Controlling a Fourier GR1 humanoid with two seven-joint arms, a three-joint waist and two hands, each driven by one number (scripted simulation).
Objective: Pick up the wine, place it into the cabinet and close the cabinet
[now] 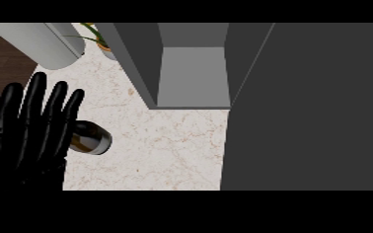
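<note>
The left robot hand (33, 145) stands at the view's left edge, open, its fingers straight, spread and pointing up; it has hold of nothing. The wine (93, 139) sits just right of those fingers, its left part hidden behind them, so whether hand and bottle touch cannot be told. What shows of the bottle is a dark rounded body with a brownish band that may be a label; no writing on it can be read. Whether the bottle is upright or on its side cannot be told from this steep angle.

Up and to the right of the hand, the cabinet (191, 76) is open: dark grey inner side walls and a bare grey inside, its lower front edge running level across the worktop (167, 148). The cabinet door (299, 108), a broad dark grey panel, fills the view's far right side, well apart from the hand, and its left edge slants down past the cabinet's right wall. Between the wine and the door lies an open stretch of worktop, a pale stone-like surface with thin reddish veins.

Above the hand, a white cylinder (44, 42) stands upright at the worktop's upper left corner, and just right of it stands a plant (97, 35) with thin green leaves, beside the cabinet's left wall. Dark wood floor (13, 61) shows past the worktop's left edge, above the fingertips
</note>
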